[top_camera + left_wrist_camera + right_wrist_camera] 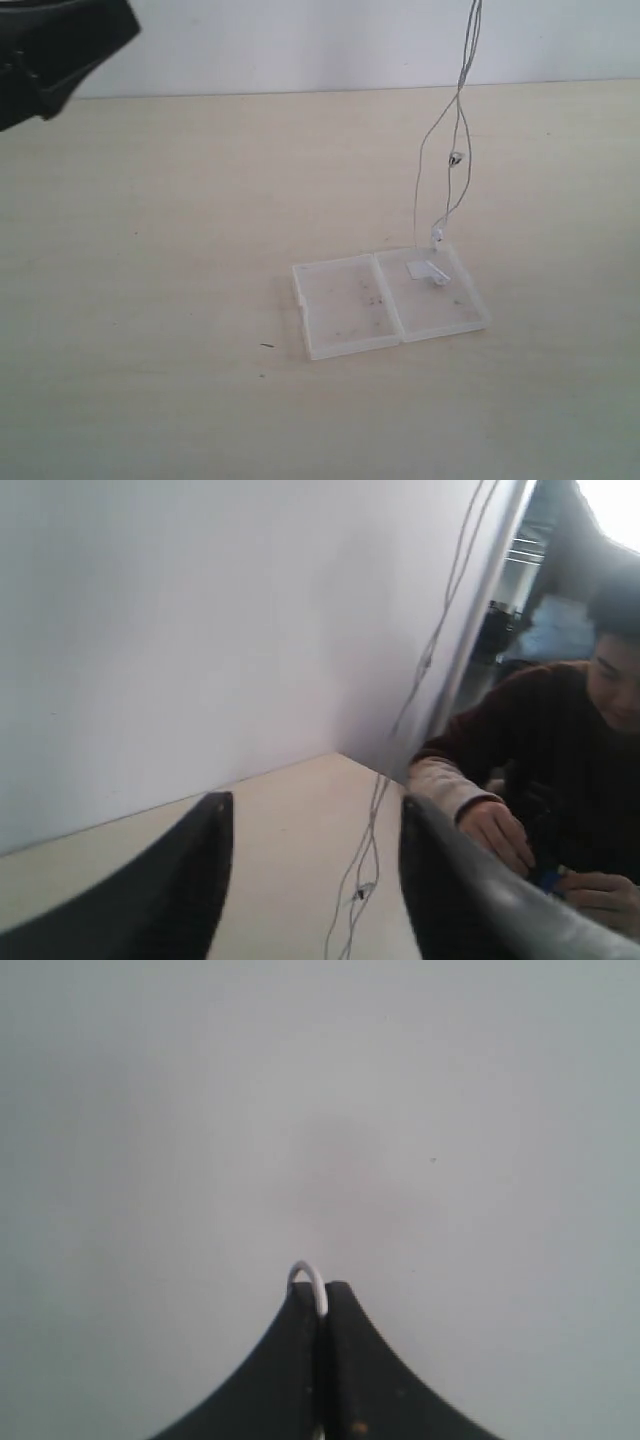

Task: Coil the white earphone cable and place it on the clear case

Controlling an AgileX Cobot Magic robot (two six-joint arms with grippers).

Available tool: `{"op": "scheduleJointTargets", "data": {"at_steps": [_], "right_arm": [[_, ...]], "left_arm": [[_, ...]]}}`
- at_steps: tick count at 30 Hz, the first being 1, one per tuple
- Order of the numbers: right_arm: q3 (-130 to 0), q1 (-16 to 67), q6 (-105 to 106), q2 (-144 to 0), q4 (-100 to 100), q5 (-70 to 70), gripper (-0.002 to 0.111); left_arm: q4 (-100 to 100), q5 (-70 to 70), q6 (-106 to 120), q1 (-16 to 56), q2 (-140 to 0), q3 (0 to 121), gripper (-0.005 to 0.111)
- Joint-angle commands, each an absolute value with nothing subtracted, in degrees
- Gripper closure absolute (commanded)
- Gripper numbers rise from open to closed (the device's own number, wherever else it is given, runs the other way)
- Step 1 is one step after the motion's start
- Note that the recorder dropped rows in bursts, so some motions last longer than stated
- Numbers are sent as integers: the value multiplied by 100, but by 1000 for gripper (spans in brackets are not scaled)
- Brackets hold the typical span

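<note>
Your right gripper (322, 1295) is pinched closed on the cable (458, 130). In the right wrist view a small white loop pokes out from between the tips, with only blank wall (300, 40) behind it. In the exterior view the strands come down from the top edge on the right, part into a loose hanging loop and reach the table (150, 250) at the far edge of the case (345, 310). One small white piece hangs partway down. Another sits right at the case's far edge, and whether it touches is too fine to tell.

The case lies open and flat, a little right of centre, its two halves side by side. The right half carries a whitish label (425, 268) near its far edge, and a small white bit rests against the label. Dark specks dot both halves.

Your left gripper (315, 805) has its jaws spread wide and holds nothing. It hangs raised at the far left, well apart from the case. Between its fingers (190, 880) you see the hanging strands, and a person (560, 770) in a dark sweater shows beyond the table's edge.
</note>
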State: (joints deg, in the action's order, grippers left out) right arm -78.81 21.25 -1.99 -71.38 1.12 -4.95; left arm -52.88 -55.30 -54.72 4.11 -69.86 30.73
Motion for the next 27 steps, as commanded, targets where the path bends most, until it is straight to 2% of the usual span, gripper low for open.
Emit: {"op": "scheduleJointTargets", "data": {"at_steps": [1, 8, 19, 24, 27], "right_arm": [[-7925, 2132, -167, -7197, 136, -529, 108], [-7925, 2132, -167, -7414, 136, -473, 108], [-7925, 2132, -224, -7606, 136, -105, 108], [-7925, 2132, -224, -7642, 136, -105, 108], [-7925, 2132, -224, -7642, 136, -105, 108]], "left_arm": [[-5367, -6267, -4473, 956, -8165, 3704, 46], [-4707, -6280, -3633, 1808, -9308, 4359, 46], [-3918, -6096, -3011, 2646, -10428, 5332, 45], [-3801, -5696, -2871, 2948, -10888, 5901, 29], [-3382, -5390, -2871, 3082, -11098, 6191, 27]]}}
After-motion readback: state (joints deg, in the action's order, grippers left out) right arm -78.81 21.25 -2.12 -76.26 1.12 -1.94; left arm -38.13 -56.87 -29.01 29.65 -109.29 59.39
